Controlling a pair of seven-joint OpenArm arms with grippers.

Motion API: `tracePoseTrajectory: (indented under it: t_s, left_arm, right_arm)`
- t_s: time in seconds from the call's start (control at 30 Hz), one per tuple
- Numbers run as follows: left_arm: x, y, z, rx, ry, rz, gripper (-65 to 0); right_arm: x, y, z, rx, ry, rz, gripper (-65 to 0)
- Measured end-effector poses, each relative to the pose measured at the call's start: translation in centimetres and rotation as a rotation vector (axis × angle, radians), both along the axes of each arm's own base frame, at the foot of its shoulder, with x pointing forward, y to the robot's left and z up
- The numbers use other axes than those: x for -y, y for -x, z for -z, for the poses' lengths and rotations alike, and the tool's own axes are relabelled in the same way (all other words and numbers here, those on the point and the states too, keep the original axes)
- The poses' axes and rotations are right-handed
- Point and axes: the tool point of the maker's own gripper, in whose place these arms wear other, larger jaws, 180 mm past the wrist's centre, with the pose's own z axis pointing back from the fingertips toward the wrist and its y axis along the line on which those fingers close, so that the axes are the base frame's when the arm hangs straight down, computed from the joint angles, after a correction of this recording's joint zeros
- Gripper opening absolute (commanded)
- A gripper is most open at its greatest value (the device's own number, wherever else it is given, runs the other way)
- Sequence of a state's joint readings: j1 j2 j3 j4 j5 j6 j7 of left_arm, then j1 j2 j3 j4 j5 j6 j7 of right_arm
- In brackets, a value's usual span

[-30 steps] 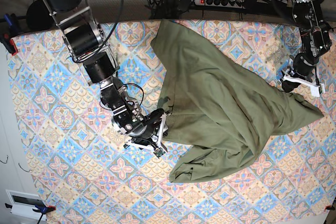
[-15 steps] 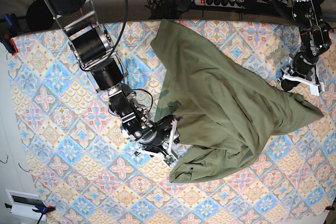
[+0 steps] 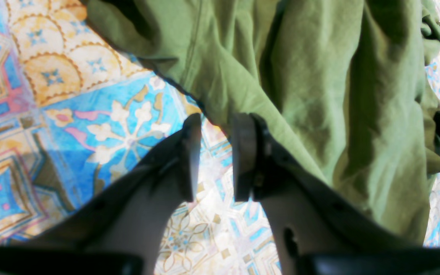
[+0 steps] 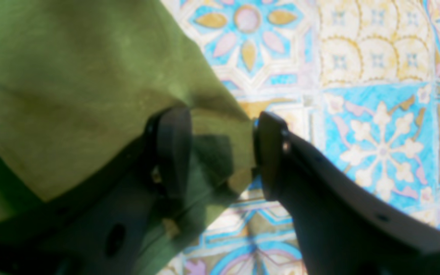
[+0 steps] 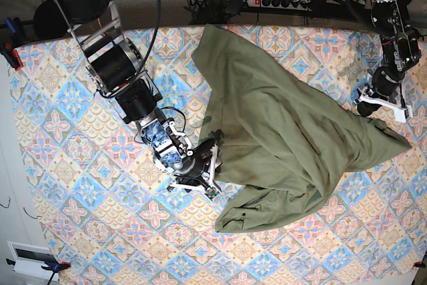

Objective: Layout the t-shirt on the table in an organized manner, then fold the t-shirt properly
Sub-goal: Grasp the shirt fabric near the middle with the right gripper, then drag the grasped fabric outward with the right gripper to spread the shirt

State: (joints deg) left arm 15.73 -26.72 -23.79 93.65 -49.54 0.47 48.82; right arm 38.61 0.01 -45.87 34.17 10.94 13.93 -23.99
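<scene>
The t-shirt point(image 5: 280, 131) lies crumpled in a rough wedge across the middle and right of the desk point(image 5: 73, 131), one corner reaching the far edge, another stretched toward the right edge, and a bunched fold nearest the front edge.

The right end effector point(image 5: 208, 168) sits at the shirt's left edge, low on the desk. In the right wrist view its two fingers point(image 4: 174, 149) stand apart with a corner of the shirt point(image 4: 71, 95) lying between them; the cloth fills the gap, but the pads do not press it, so it reads as parted around the fabric rather than clamped.

The left end effector point(image 5: 377, 101) is beside the shirt's right-hand point, near the desk's right edge. In the left wrist view its fingers point(image 3: 189, 152) are slightly apart over the bare patterned cloth point(image 3: 90, 126), holding nothing, with the shirt's hem point(image 3: 319, 95) just beyond one fingertip.
</scene>
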Motion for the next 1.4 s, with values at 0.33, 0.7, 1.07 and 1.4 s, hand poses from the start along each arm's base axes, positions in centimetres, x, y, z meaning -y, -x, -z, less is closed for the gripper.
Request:
tracePoseTrajectory:
  t_s: [0.33, 0.7, 1.07, 1.4]
  left_arm:
    - [0.5, 0.1, 0.3, 0.002, 0.017, -0.006, -50.5]
    - [0.6, 0.0, 0.3, 0.002, 0.018, -0.006, -50.5]
    - [1.3, -0.9, -1.4, 0.05, 0.001, 0.027, -50.5]
    - [3.0, -1.2, -0.8, 0.031, 0.009, 0.073, -50.5]
  right_arm:
    - [-0.8, 1.2, 0.1, -0.045, -0.011, -0.074, -63.6]
    - [8.6, 2.7, -5.7, 0.032, 0.034, 0.002, -63.7]
    - [18.1, 10.6, -4.5, 0.001, 0.133, 0.107, -63.7]
    - [28.3, 18.5, -2.9, -0.101, 0.267, 0.258, -63.7]
